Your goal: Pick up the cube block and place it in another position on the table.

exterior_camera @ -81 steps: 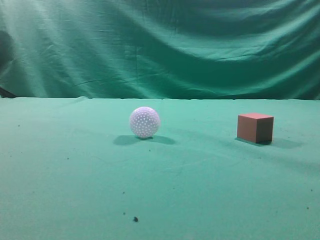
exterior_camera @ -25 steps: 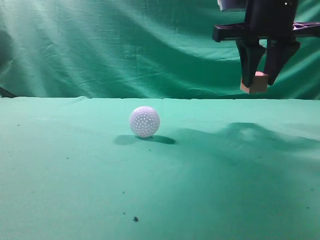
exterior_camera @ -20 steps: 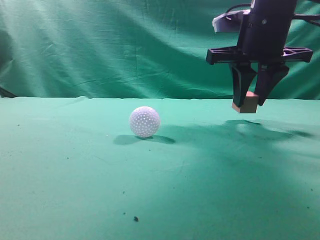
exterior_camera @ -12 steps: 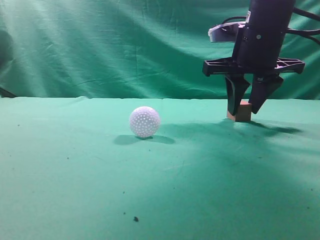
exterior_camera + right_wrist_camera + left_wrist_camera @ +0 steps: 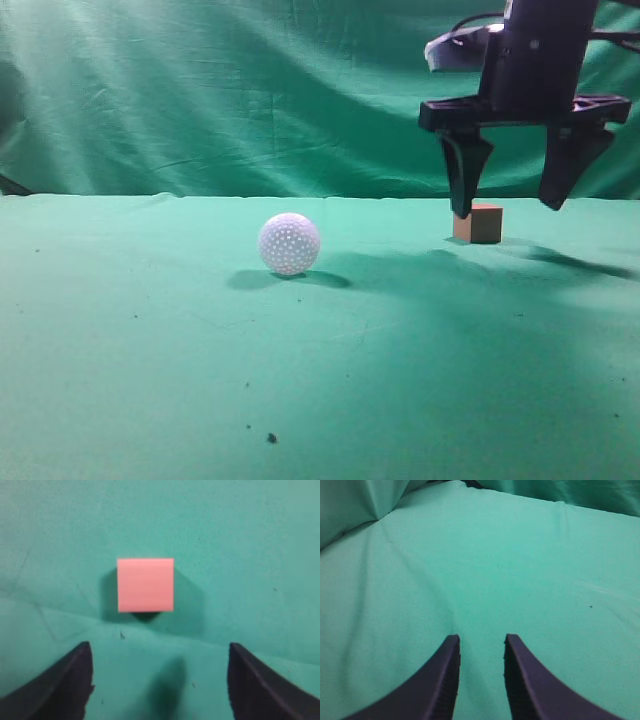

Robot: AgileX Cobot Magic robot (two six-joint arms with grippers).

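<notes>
The cube block (image 5: pixel 478 223) sits on the green table (image 5: pixel 200 380) at the far right, near the back edge. My right gripper (image 5: pixel 508 205) hangs just above it, jaws wide open and empty, the cube between and below the fingers. In the right wrist view the cube block (image 5: pixel 145 584) shows as a pink square lying free on the cloth ahead of the right gripper (image 5: pixel 160 652). My left gripper (image 5: pixel 481 640) is open over bare cloth and holds nothing.
A white dimpled ball (image 5: pixel 289 244) rests left of the cube, about mid-table. A wrinkled green curtain (image 5: pixel 250 90) hangs behind the table. Dark specks (image 5: pixel 271 437) dot the front of the cloth.
The right gripper came down with the cube, set it on the table near the back, opened its jaws and rose a little. The ball has not moved.
</notes>
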